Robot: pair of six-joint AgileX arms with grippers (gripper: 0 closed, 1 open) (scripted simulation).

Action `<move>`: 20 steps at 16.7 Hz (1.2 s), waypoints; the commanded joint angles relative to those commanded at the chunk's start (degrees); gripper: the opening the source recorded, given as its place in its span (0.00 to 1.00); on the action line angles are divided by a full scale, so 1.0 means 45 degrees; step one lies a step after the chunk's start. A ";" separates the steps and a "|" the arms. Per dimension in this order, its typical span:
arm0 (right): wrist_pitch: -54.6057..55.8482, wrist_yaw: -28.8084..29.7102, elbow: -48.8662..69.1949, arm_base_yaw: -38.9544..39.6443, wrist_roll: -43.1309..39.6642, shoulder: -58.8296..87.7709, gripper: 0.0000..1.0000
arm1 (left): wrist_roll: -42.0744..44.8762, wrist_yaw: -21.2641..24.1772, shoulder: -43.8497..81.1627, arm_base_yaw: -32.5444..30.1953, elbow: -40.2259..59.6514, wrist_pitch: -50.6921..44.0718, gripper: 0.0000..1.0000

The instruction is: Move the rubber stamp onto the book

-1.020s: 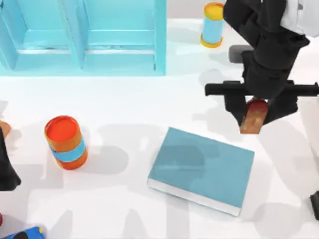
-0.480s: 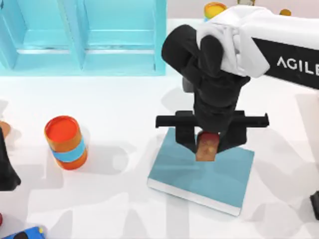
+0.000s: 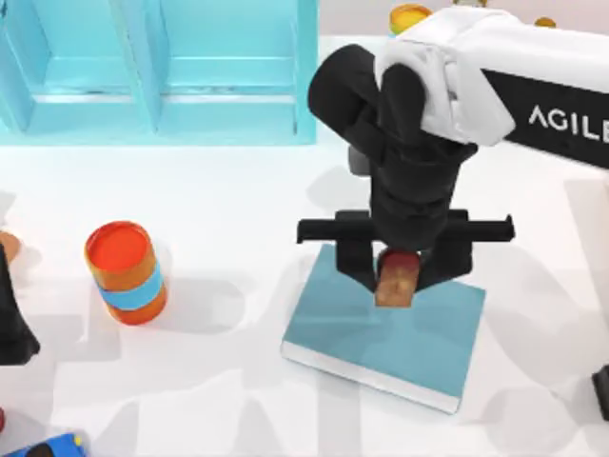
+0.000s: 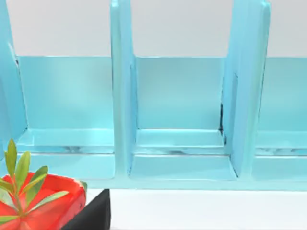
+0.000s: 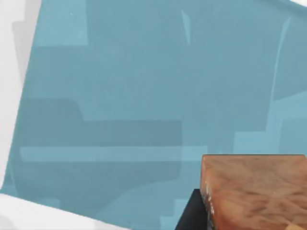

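The rubber stamp [image 3: 399,279], dark red on top with a tan-brown body, hangs between the fingers of my right gripper [image 3: 401,277], which is shut on it. It is held over the far part of the teal-blue book [image 3: 381,333], which lies flat on the table right of centre. In the right wrist view the stamp's brown base [image 5: 254,191] sits close above the book's cover [image 5: 120,96]; whether they touch I cannot tell. My left arm [image 3: 11,324] stays parked at the table's left edge.
An orange can with a blue band [image 3: 125,271] stands left of the book. A light-blue shelf unit [image 3: 157,71] [image 4: 177,120] runs along the back left. A second banded can [image 3: 407,17] stands at the back. A red pot with a plant [image 4: 38,206] is near the left wrist.
My right arm carried the stamp leftward and toward the front, from beside the book to above it. Over the last half second it has barely moved.
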 joint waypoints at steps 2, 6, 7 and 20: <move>0.0000 0.0000 0.0000 0.0000 0.0000 0.0000 0.15 | 0.0000 0.0000 0.0000 0.0000 0.0000 0.0000 1.00; 0.0000 0.0000 0.0000 0.0000 0.0000 0.0000 0.45 | 0.0000 0.0000 0.0000 0.0000 0.0000 0.0000 1.00; 0.0000 0.0000 0.0000 0.0000 0.0000 0.0000 0.53 | 0.0000 0.0000 0.0000 0.0000 0.0000 0.0000 1.00; 0.0000 0.0000 0.0000 0.0000 0.0000 0.0000 1.00 | 0.0000 0.0000 0.0000 0.0000 0.0000 0.0000 1.00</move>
